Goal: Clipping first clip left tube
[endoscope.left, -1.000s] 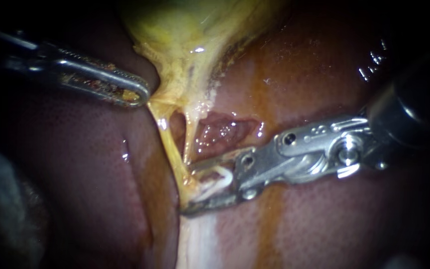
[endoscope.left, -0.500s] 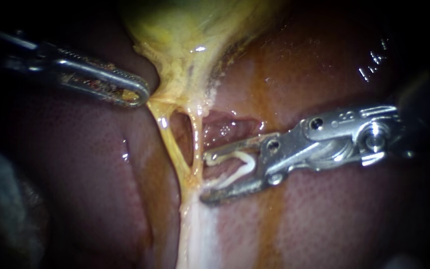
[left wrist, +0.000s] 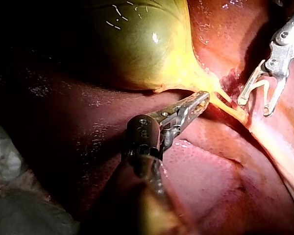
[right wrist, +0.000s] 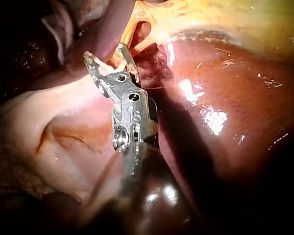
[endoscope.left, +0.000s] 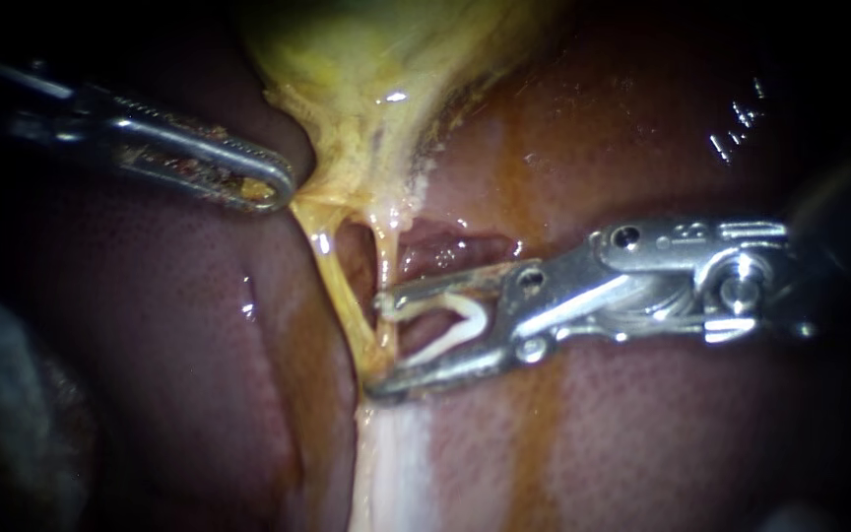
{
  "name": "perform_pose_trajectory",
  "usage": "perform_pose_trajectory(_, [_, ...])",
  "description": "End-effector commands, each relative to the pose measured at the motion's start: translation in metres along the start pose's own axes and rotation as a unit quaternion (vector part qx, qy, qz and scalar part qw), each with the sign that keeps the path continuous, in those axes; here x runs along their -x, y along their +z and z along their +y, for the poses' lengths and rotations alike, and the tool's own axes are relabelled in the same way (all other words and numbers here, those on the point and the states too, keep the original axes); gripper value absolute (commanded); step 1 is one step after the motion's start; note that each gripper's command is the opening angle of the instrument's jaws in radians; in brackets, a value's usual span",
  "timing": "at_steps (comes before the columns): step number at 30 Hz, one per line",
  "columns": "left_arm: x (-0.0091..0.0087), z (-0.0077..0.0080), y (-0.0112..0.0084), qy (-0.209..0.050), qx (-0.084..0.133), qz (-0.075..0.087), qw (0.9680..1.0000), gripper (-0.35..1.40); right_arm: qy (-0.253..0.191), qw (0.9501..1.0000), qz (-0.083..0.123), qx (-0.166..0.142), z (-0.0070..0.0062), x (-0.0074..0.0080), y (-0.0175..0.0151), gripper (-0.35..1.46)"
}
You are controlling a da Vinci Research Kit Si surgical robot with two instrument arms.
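Observation:
Two thin yellow tubes run down from the gallbladder [endoscope.left: 376, 59] and meet lower down. The left tube [endoscope.left: 332, 281] lies beside the right tube [endoscope.left: 386, 261]. My right instrument [endoscope.left: 378, 345] comes in from the right, its jaws wide apart and holding an open white clip [endoscope.left: 450, 330]. The upper jaw tip lies at the right tube, and the lower tip reaches under the spot where the tubes meet. My left instrument [endoscope.left: 266, 185] is shut on yellow tissue at the gallbladder's neck, holding it to the left. Its hold also shows in the left wrist view [left wrist: 203, 99].
Dark red liver [endoscope.left: 642, 424] surrounds the tubes on both sides. A pale whitish strip of tissue [endoscope.left: 386, 463] continues below the tubes' junction. A raw red pocket [endoscope.left: 445, 251] lies just right of the right tube. Grey cloth [left wrist: 10, 196] lies beside the left shaft.
My right instrument drew back to the right from the tubes' base, then came in again a little higher, its clip-bearing jaws back at the tubes. The left instrument has stayed put.

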Motion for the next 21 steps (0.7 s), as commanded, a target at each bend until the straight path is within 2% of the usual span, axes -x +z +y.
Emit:
perform_pose_trajectory(1, [0.0000, 0.0000, 0.0000, 0.000, 0.000, 0.000, 1.0000, -0.35, 0.006, 1.0000, 0.002, -0.001, 0.0000, 0.0000, 0.0002, 0.39])
perform_pose_trajectory(5, [0.0000, 0.0000, 0.0000, 0.000, 0.000, 0.000, 1.0000, -0.35, 0.022, 0.9996, 0.018, -0.005, 0.0002, -0.0001, 0.0008, 0.39])
perform_pose_trajectory(12, [0.0000, 0.0000, 0.0000, 0.000, 0.000, 0.000, 1.0000, -0.35, 0.034, 0.9993, 0.017, -0.003, 0.0008, 0.0007, 0.0011, 0.41])
perform_pose_trajectory(21, [0.0000, 0.0000, 0.0000, 0.000, 0.000, 0.000, 1.0000, -0.35, 0.055, 0.9984, 0.011, -0.002, 0.0023, 0.0038, 0.0026, 0.43])
